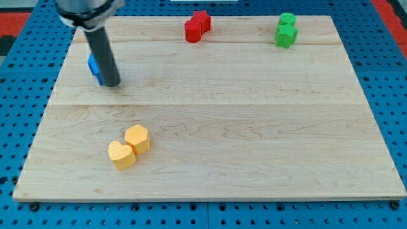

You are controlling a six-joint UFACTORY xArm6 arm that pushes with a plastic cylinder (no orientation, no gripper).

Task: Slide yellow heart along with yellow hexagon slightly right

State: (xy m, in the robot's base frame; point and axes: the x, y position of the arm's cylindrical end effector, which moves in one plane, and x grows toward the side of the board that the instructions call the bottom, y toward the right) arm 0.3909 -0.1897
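A yellow heart lies at the board's lower left. A yellow hexagon touches it on its upper right. My tip rests on the board at the upper left, well above both yellow blocks and apart from them. The dark rod rises from the tip toward the view's top left. A blue block sits just behind the rod, partly hidden by it, so its shape is unclear.
Two red blocks sit together at the top middle. Two green blocks sit together at the top right. The wooden board lies on a blue perforated table.
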